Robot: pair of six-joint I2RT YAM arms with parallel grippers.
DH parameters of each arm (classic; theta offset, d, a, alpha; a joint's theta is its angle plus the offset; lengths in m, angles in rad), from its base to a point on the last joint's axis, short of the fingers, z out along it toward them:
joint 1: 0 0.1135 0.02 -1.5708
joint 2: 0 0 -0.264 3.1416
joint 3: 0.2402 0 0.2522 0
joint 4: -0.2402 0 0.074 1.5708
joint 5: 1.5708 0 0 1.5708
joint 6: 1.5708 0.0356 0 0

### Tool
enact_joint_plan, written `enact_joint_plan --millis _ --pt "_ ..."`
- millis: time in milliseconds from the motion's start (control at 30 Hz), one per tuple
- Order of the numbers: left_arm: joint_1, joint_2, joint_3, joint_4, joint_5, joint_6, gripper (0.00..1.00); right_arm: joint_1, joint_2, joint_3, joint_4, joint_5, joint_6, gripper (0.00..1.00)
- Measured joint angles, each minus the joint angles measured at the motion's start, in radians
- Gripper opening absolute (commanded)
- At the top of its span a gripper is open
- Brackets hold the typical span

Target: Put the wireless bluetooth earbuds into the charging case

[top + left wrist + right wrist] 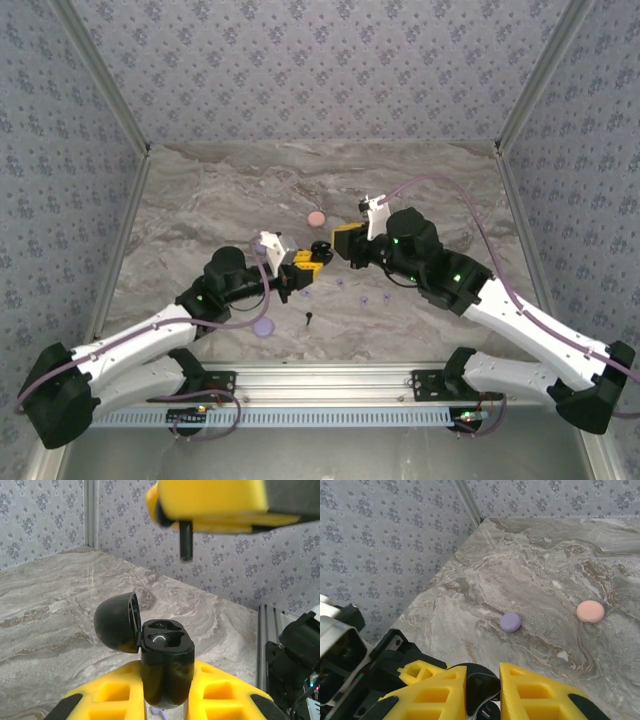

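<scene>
My left gripper (166, 672) is shut on the body of a black charging case (167, 665), held upright above the table with its domed lid (116, 622) hinged open to the left. Its two wells face up, and the near one shows a glint. My right gripper (482, 682) hovers just above it, shut on a black earbud (496, 689) whose stem (186, 542) points down toward the case. From above, both grippers (305, 262) (348, 245) meet at mid-table around the case (320, 248). Another black earbud (309, 319) lies on the table nearer the bases.
A pink round case (316, 218) lies shut behind the grippers and a lavender one (263, 326) near the left arm. Small lavender earbuds (362, 298) are scattered on the marble in front of the right arm. Patterned walls ring the table.
</scene>
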Motion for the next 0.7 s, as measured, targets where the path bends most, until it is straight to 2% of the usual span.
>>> enact_joint_plan --millis 700 --pt "0.0 0.001 0.009 0.015 -0.001 0.0 0.0 0.032 0.044 -0.026 0.026 0.008 0.013 0.23"
